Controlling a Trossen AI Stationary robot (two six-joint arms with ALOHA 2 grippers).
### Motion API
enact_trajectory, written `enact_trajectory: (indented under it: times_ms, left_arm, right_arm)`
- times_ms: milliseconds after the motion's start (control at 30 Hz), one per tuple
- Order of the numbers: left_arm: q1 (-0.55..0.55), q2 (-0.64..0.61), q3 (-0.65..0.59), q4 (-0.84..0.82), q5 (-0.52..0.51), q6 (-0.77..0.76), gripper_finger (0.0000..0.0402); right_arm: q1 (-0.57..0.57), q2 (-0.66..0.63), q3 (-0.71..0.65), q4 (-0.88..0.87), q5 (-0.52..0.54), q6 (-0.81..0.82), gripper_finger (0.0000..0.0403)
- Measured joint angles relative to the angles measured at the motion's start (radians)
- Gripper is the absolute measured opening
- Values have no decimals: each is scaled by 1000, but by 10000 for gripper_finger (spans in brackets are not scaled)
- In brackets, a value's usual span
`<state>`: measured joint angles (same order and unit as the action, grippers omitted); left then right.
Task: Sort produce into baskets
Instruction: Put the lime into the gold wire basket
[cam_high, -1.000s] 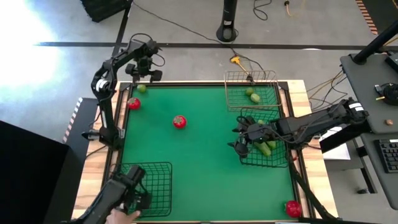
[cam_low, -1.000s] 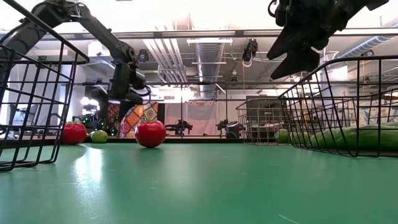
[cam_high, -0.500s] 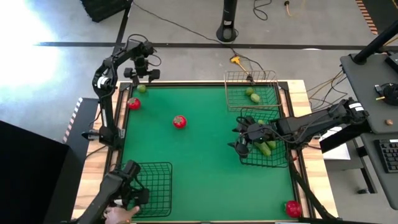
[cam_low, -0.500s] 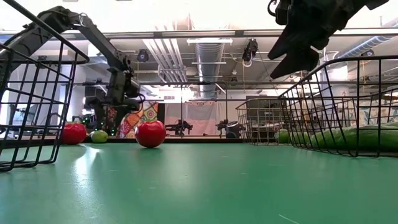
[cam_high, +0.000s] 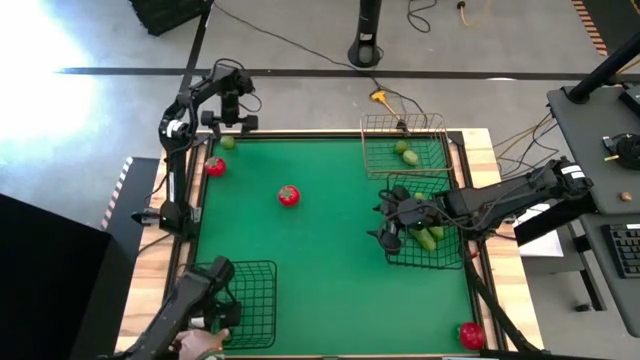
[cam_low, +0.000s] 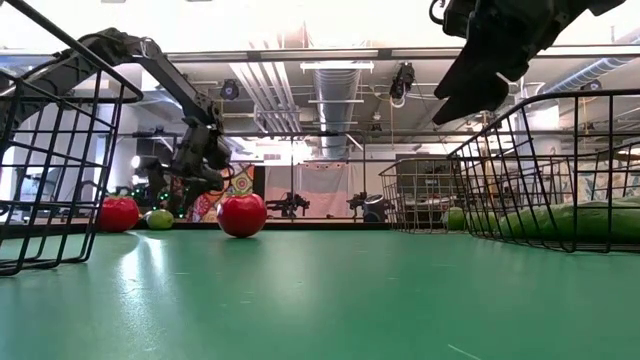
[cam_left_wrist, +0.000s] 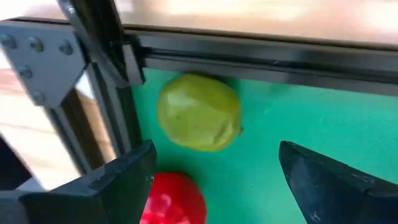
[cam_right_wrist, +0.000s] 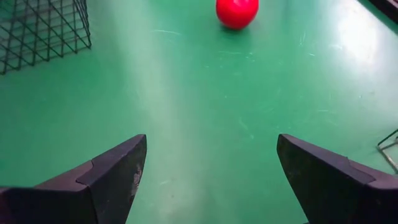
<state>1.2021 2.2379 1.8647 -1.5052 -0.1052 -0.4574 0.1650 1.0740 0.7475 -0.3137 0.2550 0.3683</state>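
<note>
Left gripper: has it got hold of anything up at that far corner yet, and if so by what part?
Nothing held. The left gripper is open above the light-green piece; the right gripper is open and empty too.

A tan wire basket (cam_high: 404, 140) at the far right corner holds two light-green fruits (cam_high: 408, 154). Touching its near side, a black wire basket (cam_high: 425, 252) holds green cucumbers (cam_high: 430, 238). Another black basket (cam_high: 246, 300) sits at the near left. One red piece (cam_high: 288, 195) lies mid-mat, a second (cam_high: 215, 166) near a small green one (cam_high: 228, 143) far left, a third (cam_high: 471, 334) near right.
</note>
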Motion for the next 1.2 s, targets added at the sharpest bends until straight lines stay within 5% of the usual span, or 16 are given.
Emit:
enact_trajectory:
  times_ms: [667,933,1200]
  left_arm:
    - [-43,0,-77,81,-138,-77,318]
    - [-79,0,-86,170,77,62,317]
    - [-97,-2,-65,143,87,106,317]
  right_arm:
    - [-2,0,0,-76,8,-48,352]
    - [-2,0,0,-76,8,-39,352]
    - [-2,0,0,-74,8,-28,352]
